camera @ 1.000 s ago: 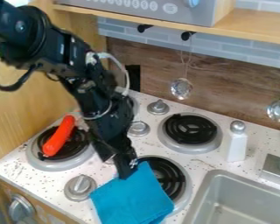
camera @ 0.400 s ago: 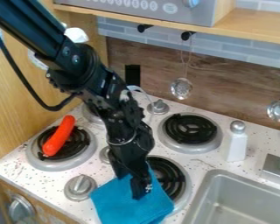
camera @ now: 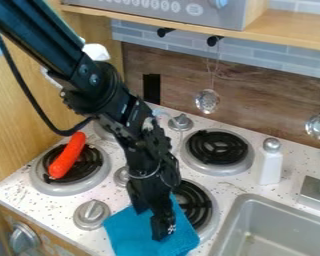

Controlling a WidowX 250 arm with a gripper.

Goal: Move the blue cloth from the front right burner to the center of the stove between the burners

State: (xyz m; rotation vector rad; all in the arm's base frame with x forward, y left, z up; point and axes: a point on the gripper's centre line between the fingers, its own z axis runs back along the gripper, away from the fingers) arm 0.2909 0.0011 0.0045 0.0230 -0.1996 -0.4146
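The black gripper (camera: 151,224) hangs down over the blue cloth (camera: 126,232) at the bottom centre. Its two fingers stand apart, one farther back and to the left, the other low over the cloth's middle; whether they touch the fabric I cannot tell. The folded cloth lies at the front, partly over the left edge of the front right burner (camera: 206,197). Part of that burner is hidden behind the gripper. An orange-red sausage-shaped toy (camera: 67,155) rests on the front left burner (camera: 50,187).
Silver knobs (camera: 91,214) stand between the burners. A back burner (camera: 217,147) is beside a white shaker with a silver top (camera: 271,165). The grey sink (camera: 266,220) takes up the lower right. Metal ladles (camera: 207,101) hang at the back wall beneath a wooden shelf (camera: 283,36).
The gripper has moved right and down, from the cloth's upper left corner to over its middle. The cloth and the sausage-shaped toy have stayed in place.
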